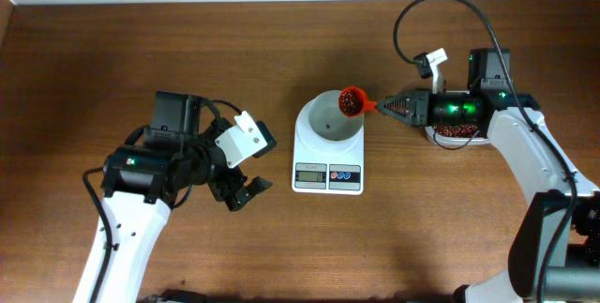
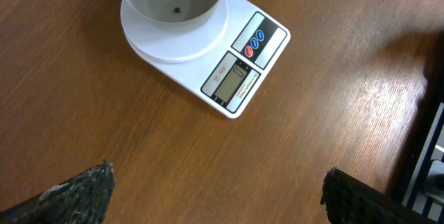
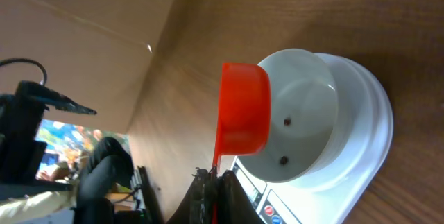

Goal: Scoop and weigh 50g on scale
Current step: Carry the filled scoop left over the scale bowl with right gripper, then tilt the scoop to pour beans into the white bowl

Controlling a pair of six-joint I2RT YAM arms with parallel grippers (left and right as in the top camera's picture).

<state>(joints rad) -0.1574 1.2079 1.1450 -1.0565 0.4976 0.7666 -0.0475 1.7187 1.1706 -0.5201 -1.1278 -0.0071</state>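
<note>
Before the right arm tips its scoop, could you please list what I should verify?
1. Red plastic scoop clamped in the right fingers: ok.
2. Red-brown beans in scoop: ok.
3. Scoop over the white round bowl: cannot tell.
4. Bowl seated on the small white digital scale: ok.
5. Scale's grey display readable: ok.
6. Left fingers open, apart from scale: ok.

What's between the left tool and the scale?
Only bare wooden table, seen in the left wrist view between the open left tool and the scale.
</note>
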